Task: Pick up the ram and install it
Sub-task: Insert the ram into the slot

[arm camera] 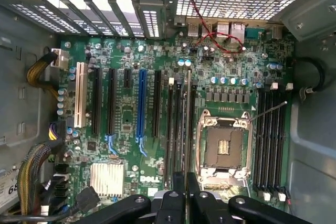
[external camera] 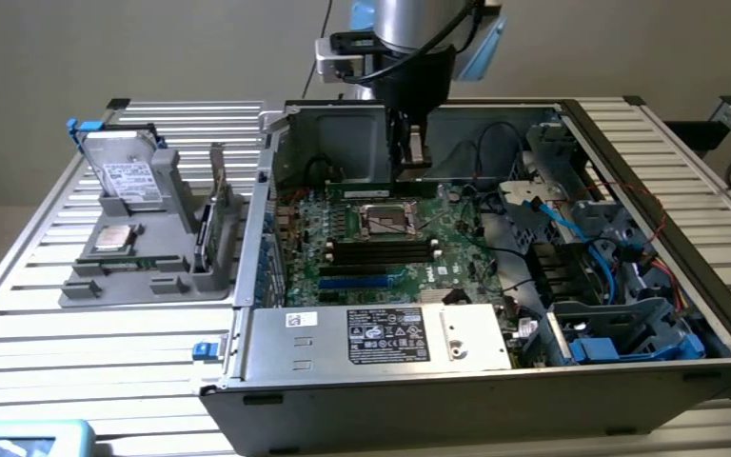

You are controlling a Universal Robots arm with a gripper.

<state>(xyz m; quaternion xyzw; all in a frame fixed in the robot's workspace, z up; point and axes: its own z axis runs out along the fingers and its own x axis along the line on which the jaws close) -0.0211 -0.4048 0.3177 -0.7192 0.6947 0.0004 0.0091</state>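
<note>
hand [arm camera: 186, 184] gripping ram [arm camera: 188, 119], over motherboard [arm camera: 131, 129]

White letters reading "DELL" [arm camera: 148, 179] are printed on the green motherboard [arm camera: 126, 129], across the long memory slots from the processor socket [arm camera: 223, 148] and just beside a silver finned heatsink [arm camera: 107, 178]. Much farther from the socket, past the bundled cables, a white label [arm camera: 9, 188] at the case edge shows the digits "68". In the exterior view, the power supply's label [external camera: 387, 335], well away from the socket, carries rows of fine print and marks too small to read.
</note>
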